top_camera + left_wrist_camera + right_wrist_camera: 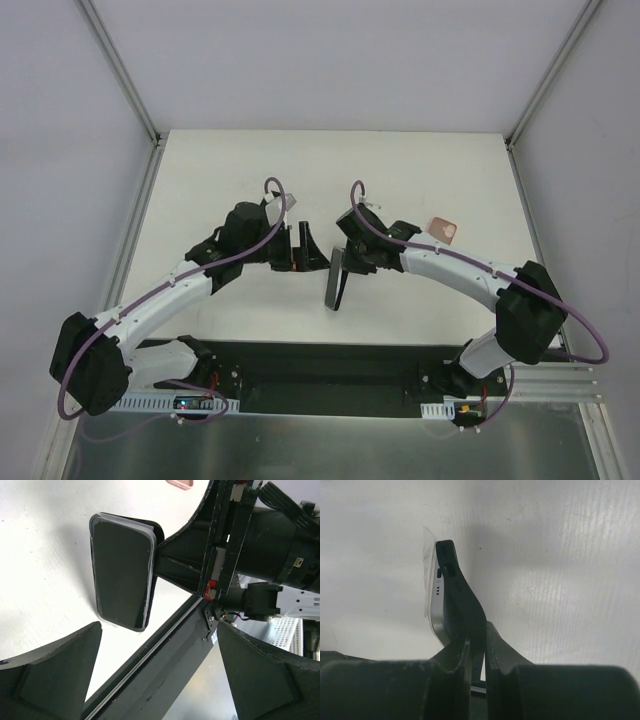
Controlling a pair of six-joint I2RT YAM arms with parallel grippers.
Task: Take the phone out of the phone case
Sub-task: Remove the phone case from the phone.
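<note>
- Right gripper (476, 649): the fingers are closed tight on a thin flap of the black case (454, 587). Hardly any gap is seen between the fingers.
- Phone (122, 575): held off the white table (220, 180), standing on its edge. In the top view it is seen edge-on, just in front of the right gripper and near the middle of the table's near side.
- Whether the phone's lower end touches the table cannot be told.
- The dark screen is turned toward the left wrist camera, with a pale rim seen around it.
- In the right wrist view the case is bent in a curve away from the phone's silver side. Small holes and a slot are seen on that side.
- The top end of the case stands apart from the phone. Lower down the two are still pressed together, so the phone is not yet free.
- A thin clear film is seen along the phone's far face; what it is cannot be told.
- Left gripper (159, 630): the fingers are spread wide and nothing is held between them. It is placed just beside the phone, facing the screen, and is not touching it.
- A small pink object (443, 230) lies flat on the table to the right, well apart from both grippers.
- The black base plate (330, 365) is seen below the phone, along the table's near edge.
</note>
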